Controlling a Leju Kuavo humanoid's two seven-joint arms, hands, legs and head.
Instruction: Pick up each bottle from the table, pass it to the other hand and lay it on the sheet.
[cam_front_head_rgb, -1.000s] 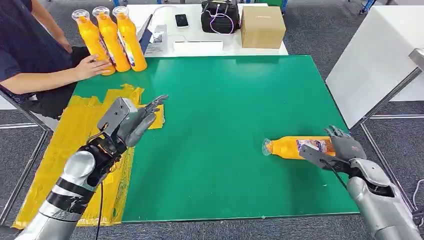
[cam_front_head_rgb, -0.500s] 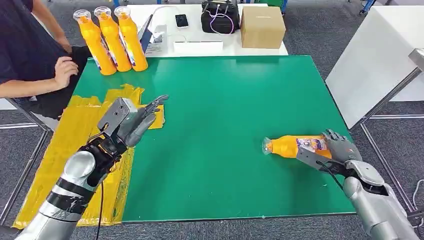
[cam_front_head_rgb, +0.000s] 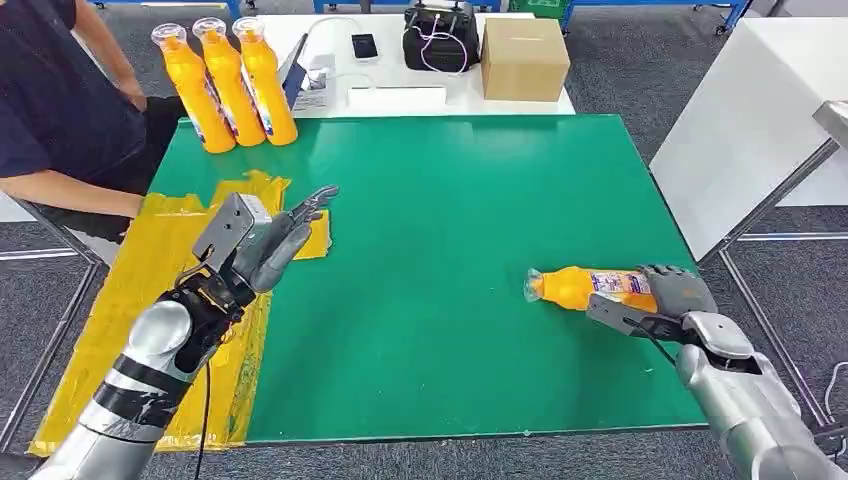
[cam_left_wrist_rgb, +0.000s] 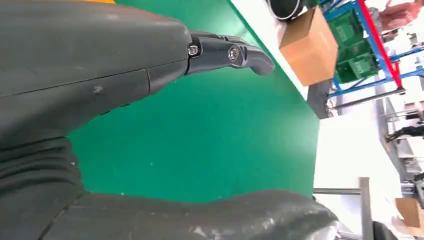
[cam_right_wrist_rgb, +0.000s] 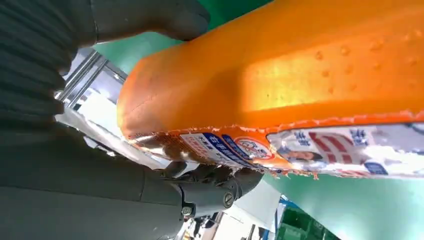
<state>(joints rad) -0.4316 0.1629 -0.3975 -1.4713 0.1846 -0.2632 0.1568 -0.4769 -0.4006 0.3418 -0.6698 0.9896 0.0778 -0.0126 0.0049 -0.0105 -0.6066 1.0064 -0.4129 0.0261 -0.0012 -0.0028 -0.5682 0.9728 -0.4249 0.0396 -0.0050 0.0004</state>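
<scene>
Right hand (cam_front_head_rgb: 668, 300) wraps the lying bottle (cam_front_head_rgb: 585, 289) on the tabletop (cam_front_head_rgb: 450, 220); left hand (cam_front_head_rgb: 262, 245) waits, fingers apart. Best grip squarely mid-body before lifting.

Wide bare green table (cam_front_head_rgb: 430, 250) surface between left hand (cam_front_head_rgb: 262, 243) and right hand (cam_front_head_rgb: 672, 296): open passage across middle. Left hand raised over inner edge of yellow sheet (cam_front_head_rgb: 150, 290), fingers spread, holding nothing. Right hand wraps lying orange bottle (cam_front_head_rgb: 585, 289) near table's right edge. Three upright orange bottles (cam_front_head_rgb: 228, 85) crowd far left corner, person's arm (cam_front_head_rgb: 60, 185) just beside sheet. Cardboard box (cam_front_head_rgb: 524, 58), black bag (cam_front_head_rgb: 440, 38), phone (cam_front_head_rgb: 364, 45) beyond far edge.
</scene>
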